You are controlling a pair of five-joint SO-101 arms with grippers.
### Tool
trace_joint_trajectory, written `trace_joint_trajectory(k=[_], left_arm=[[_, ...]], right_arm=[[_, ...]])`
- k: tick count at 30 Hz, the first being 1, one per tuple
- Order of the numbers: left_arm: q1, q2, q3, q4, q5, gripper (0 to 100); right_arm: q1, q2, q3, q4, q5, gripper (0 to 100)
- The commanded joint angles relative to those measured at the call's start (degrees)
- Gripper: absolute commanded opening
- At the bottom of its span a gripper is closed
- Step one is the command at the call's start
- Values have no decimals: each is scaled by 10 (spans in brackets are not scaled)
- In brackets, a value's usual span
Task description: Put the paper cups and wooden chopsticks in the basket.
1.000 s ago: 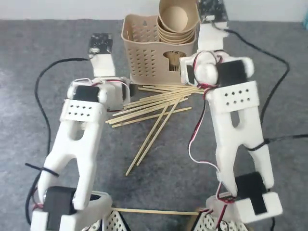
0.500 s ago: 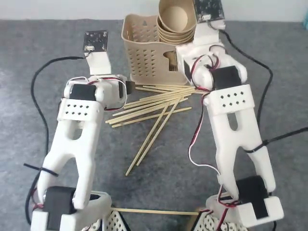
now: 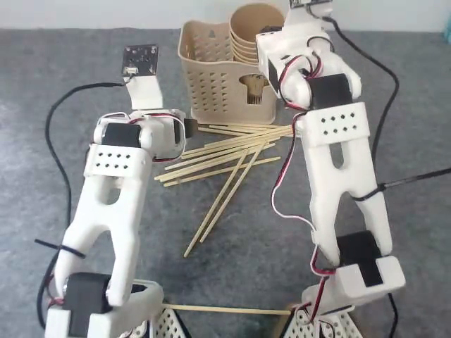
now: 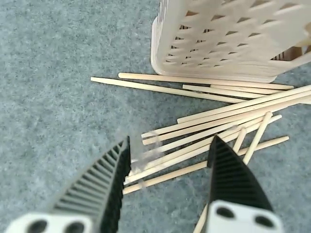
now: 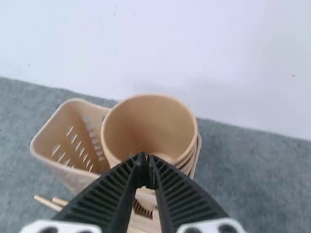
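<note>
A beige slotted basket (image 3: 211, 77) stands at the back of the grey mat. A stack of brown paper cups (image 3: 252, 28) sits in its right end. My right gripper (image 5: 144, 162) is shut and empty, its tips at the near rim of the top paper cup (image 5: 148, 124), above the basket (image 5: 68, 136). Several wooden chopsticks (image 3: 225, 158) lie fanned on the mat in front of the basket. My left gripper (image 4: 171, 143) hangs open just above the left ends of the chopsticks (image 4: 218, 121), a finger on each side and nothing held. In the high view the left gripper (image 3: 187, 131) is at the pile's left edge.
One more chopstick (image 3: 225, 308) lies across the front between the two arm bases. Cables (image 3: 63, 127) run along both sides of the mat. A pale wall rises behind the basket.
The right arm moved toward the back, and the stack of cups went from tilted to nearly upright in the basket. The left arm shifted slightly, then stayed still.
</note>
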Motion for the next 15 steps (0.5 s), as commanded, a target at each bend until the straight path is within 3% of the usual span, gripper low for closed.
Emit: trace_joint_trajectory(k=[1,7,15], left_arm=[[-4,-25,-27,-7,-1,243],[-3,-30,-35,26,-1,243],[-20,-31,-71,148,-25,243]], right_arm=[[0,-69,-33,78,8,8],[1,-196,-33,230,-6,8],[-35,-272,-32,443,12,8]])
